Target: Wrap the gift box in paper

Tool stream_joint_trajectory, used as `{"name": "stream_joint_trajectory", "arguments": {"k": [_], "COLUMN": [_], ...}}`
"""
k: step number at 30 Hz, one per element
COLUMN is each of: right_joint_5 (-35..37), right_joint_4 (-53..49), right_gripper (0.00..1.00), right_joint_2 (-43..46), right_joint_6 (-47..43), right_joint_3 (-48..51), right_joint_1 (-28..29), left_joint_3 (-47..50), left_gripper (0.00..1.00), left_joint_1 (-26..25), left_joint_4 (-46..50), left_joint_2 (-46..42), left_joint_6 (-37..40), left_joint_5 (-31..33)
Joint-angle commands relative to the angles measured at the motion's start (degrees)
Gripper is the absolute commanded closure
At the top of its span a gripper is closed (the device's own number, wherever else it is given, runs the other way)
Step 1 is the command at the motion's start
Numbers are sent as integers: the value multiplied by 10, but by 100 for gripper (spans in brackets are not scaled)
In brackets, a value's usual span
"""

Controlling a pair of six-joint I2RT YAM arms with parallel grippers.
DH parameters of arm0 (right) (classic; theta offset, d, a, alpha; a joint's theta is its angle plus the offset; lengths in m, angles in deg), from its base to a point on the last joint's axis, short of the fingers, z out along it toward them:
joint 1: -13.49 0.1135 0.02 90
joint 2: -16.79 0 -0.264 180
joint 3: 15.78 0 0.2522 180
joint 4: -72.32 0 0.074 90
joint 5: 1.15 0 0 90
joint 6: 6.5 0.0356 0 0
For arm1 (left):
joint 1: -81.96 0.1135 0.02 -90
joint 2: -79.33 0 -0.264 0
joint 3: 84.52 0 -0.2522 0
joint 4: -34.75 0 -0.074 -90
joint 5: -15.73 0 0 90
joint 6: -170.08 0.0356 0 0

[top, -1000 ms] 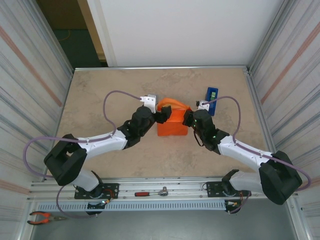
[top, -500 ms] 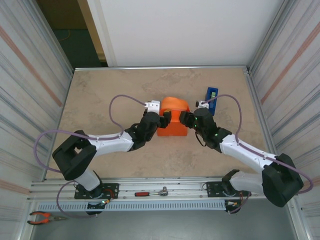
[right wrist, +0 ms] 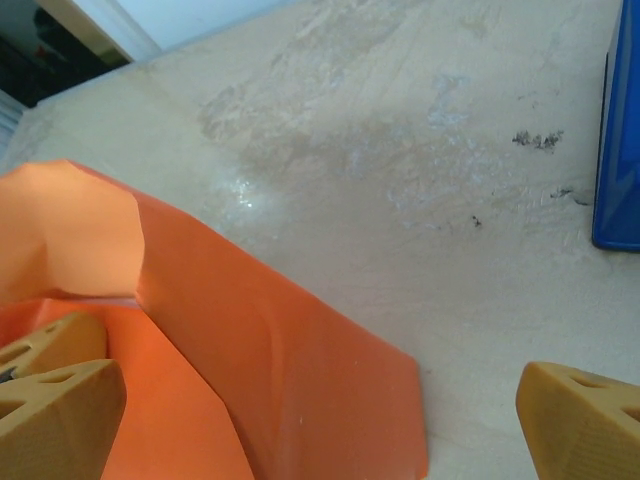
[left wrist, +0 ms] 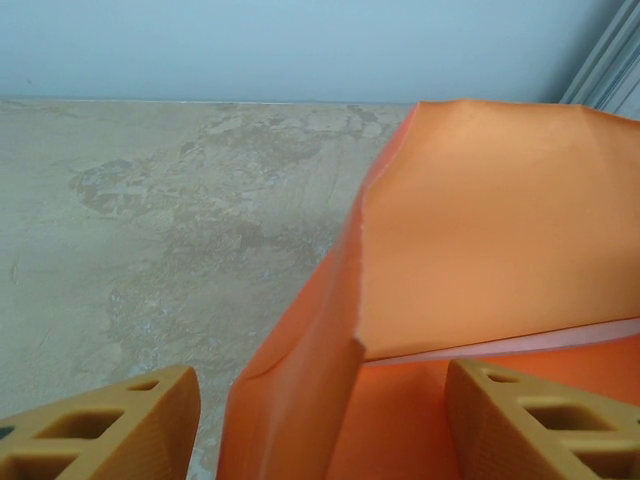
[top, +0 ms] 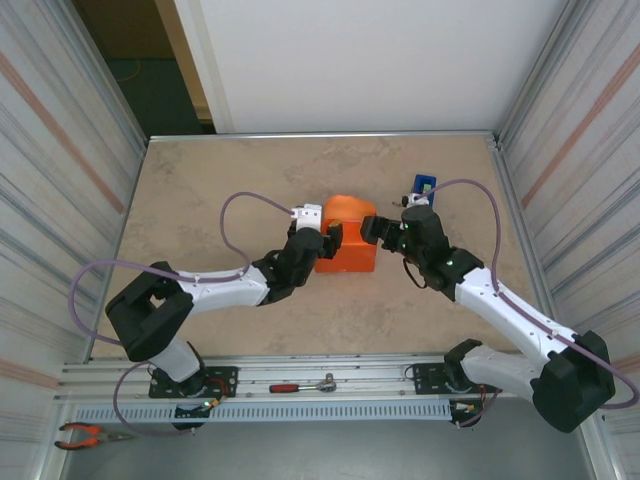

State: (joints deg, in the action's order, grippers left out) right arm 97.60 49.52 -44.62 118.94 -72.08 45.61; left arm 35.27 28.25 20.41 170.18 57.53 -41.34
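On the desk [top: 200, 170], the paper [top: 345, 240] sits folded up and over into a boxy bundle, and we take the gift box to be inside it. We judge the wrap begun but unfinished, because loose flaps stand open at both ends and nothing looks creased flat or fastened. The left tool [top: 328, 236] straddles one flap with its fingers spread, not pinching. The right tool [top: 368, 228] gapes wide beside the other flap, holding nothing. The desk is mottled beige, and a blue object [top: 424, 188] lies near the right tool. Ribbed metal walls flank the desk, with a white panel behind.
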Motion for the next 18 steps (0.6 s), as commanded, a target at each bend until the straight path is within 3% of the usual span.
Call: {"name": "stream_joint_trajectory", "arguments": {"k": [1, 9, 14, 18], "right_joint_5": [-12, 0, 37, 96], "right_joint_4": [22, 125, 150, 155], "right_gripper": [1, 11, 27, 36], "right_joint_2": [-3, -68, -98, -102], "right_joint_6": [-19, -34, -45, -58], "right_joint_3": [19, 32, 42, 57], "right_joint_1": [-3, 1, 13, 40], "left_joint_3": [-2, -5, -10, -17], "left_gripper": [35, 35, 36, 46], "left_joint_1": [-3, -3, -1, 5], "left_joint_4": [49, 48, 43, 29], "left_joint_2": [0, 5, 6, 9], "left_joint_6": [3, 6, 17, 27], "left_joint_5": [25, 19, 18, 1]}}
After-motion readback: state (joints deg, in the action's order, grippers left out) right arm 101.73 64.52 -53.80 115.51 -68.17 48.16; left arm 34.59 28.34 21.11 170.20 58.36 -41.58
